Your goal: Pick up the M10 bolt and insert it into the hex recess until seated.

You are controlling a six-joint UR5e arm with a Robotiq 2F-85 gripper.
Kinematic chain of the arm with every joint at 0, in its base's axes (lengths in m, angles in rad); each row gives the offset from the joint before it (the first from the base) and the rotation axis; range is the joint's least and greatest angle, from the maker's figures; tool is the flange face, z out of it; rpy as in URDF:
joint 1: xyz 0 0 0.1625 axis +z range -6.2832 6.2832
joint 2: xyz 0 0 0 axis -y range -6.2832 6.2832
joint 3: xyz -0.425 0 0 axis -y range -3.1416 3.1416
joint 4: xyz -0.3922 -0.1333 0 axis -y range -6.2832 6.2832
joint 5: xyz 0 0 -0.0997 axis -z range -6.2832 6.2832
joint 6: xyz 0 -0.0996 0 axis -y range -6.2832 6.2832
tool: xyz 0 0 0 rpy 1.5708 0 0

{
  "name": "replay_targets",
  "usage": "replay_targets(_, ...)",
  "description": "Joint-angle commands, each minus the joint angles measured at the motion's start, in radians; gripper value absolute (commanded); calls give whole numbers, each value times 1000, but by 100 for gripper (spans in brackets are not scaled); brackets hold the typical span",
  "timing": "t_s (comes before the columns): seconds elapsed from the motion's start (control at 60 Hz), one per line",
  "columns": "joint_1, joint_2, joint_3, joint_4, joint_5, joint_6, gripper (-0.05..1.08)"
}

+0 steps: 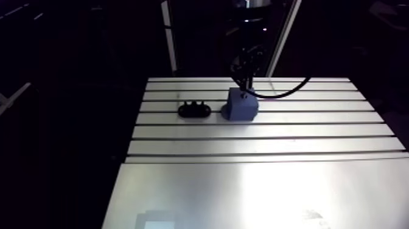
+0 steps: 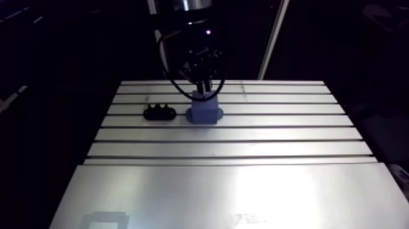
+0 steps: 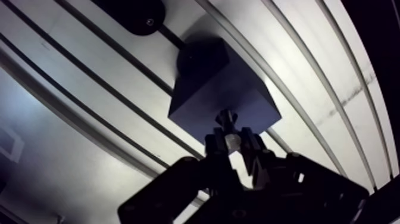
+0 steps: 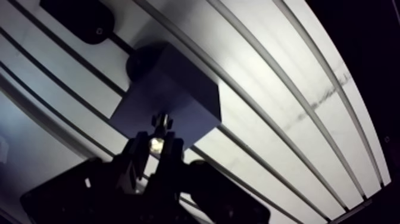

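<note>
Arm view: a slotted aluminium table [image 1: 268, 131] is carrying a small black oblong holder [image 1: 194, 110] and, just beside it, a blue-grey square block [image 1: 242, 105]. The dark two-finger gripper [image 1: 245, 87] is hanging straight over the block's top face. Wrist view: the jaws are standing narrow and clamping the head end of a small bright metal bolt [image 3: 226, 121], whose shank is pointing out ahead of the fingers [image 3: 212, 146] over the near part of the block's top. I cannot tell whether its tip is touching the block, and the black holder is lying beyond the block.
</note>
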Motion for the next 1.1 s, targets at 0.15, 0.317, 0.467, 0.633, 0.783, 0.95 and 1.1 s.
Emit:
replay_targets(0.15,-2,0,3,0,3,-9,2)
replay_targets(0.317,-3,-3,5,-17,16,-1,0)
replay_targets(0.467,-4,-5,5,-57,21,-2,0)
replay_targets(0.633,-3,-12,2,-61,24,1,0)
replay_targets(0.783,-2,-40,-6,-61,40,31,0)
replay_targets(0.95,-3,-80,-37,-7,42,237,7)
replay_targets(1.1,-4,-106,-61,114,46,562,69)
